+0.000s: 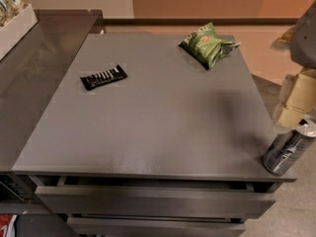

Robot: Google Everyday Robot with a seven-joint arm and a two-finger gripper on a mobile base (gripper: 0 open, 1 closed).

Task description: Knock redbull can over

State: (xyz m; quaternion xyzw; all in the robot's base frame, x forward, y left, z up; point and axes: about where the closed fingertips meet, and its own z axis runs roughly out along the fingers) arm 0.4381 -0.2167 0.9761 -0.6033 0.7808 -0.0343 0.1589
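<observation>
The redbull can point(289, 148), slim with a dark grey-silver body and a shiny top, stands on its base at the front right corner of the grey table point(163, 122), very near the edge. My gripper point(297, 98) shows as cream-coloured parts at the right edge of the camera view. It is beyond the table's right side, a little above and behind the can, and apart from it. A grey part of my arm point(306, 38) is above the gripper.
A green snack bag point(207, 44) lies at the table's far right. A black wrapped bar point(103, 77) lies at the left. A darker counter point(34, 73) adjoins on the left, with a white tray of snacks point(15, 23). Drawers point(153, 196) sit below the table's front edge.
</observation>
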